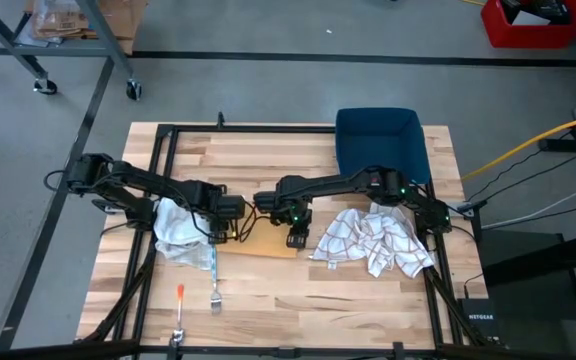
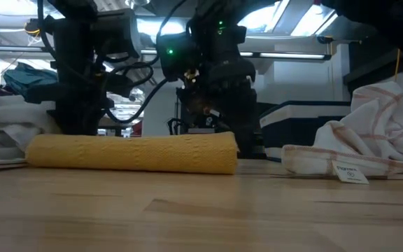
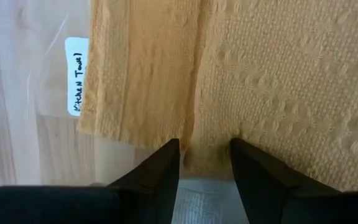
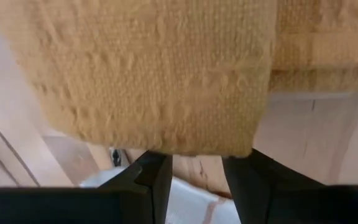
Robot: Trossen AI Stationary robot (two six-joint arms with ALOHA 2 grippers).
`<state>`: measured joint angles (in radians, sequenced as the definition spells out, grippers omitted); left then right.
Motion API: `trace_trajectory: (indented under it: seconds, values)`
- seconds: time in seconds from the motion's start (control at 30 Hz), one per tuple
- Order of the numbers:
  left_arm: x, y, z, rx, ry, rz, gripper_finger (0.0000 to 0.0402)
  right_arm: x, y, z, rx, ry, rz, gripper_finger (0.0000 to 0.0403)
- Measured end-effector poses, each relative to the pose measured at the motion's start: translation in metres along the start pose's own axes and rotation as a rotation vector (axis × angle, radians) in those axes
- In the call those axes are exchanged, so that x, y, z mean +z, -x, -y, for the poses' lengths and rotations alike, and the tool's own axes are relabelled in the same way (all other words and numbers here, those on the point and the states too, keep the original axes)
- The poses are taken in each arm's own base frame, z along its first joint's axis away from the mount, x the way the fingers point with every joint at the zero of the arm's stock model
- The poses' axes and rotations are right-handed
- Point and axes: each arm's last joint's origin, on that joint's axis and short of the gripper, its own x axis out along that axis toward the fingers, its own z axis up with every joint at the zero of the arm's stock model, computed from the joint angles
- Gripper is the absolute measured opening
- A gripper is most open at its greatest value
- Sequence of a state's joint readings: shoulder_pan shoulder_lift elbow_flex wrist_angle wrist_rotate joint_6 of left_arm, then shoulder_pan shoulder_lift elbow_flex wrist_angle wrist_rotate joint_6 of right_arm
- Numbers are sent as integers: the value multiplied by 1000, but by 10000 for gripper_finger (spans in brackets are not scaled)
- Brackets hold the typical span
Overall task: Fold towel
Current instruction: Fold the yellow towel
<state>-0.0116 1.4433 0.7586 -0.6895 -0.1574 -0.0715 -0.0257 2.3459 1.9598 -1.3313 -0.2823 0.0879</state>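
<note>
Folding is under way: your yellow waffle-weave towel (image 1: pixel 266 243) is lying folded mid-table between both arms. Left gripper (image 3: pixel 204 163) and right gripper (image 4: pixel 196 163) are each part open at a towel edge. Next, I think, you are needing both ends carried evenly.

Grey concrete floor (image 1: pixel 268 30) around the wooden table (image 1: pixel 268 290), red bin (image 1: pixel 528 25) at the far corner

Yellow towel (image 3: pixel 278 81): coarse, waffle-woven cloth; table (image 1: pixel 368 300): smooth, pale wood planks.
</note>
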Motion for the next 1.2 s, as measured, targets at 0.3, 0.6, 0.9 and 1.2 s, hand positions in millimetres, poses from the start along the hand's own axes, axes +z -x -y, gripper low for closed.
trace_trajectory:
  seconds: [0.3,0.6,0.9,1.2]
  values:
    - [0,0,0,1,-2,-5,136,0,1,-4,173,43,-11,140]
    - [-3,0,0,3,-5,-32,136,1,9,23,174,-24,8,107]
    - [-4,0,0,2,-8,-36,136,-3,18,47,255,-180,-28,60]
    - [-3,0,0,1,-15,-33,136,0,15,40,182,-144,0,59]
